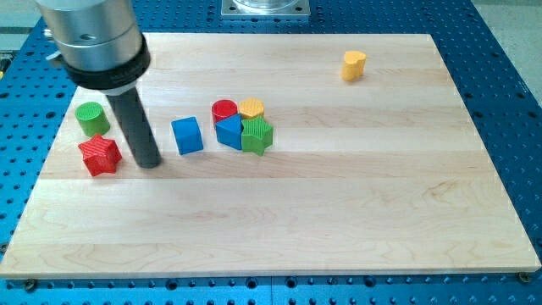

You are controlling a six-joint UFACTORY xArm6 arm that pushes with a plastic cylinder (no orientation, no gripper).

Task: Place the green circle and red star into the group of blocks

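Observation:
The green circle (91, 118) stands near the board's left edge. The red star (100, 155) lies just below it. My tip (149, 163) rests on the board just right of the red star, a little apart from it, and left of a blue cube (187, 135). The group sits at centre left: a red circle (224, 110), a yellow block (251, 108), a blue block (229, 131) and a green star-like block (257, 135), packed together.
A yellow block (354, 64) stands alone at the upper right of the wooden board (339, 203). A blue perforated table surrounds the board. The arm's wide dark body (97, 42) hangs over the top left corner.

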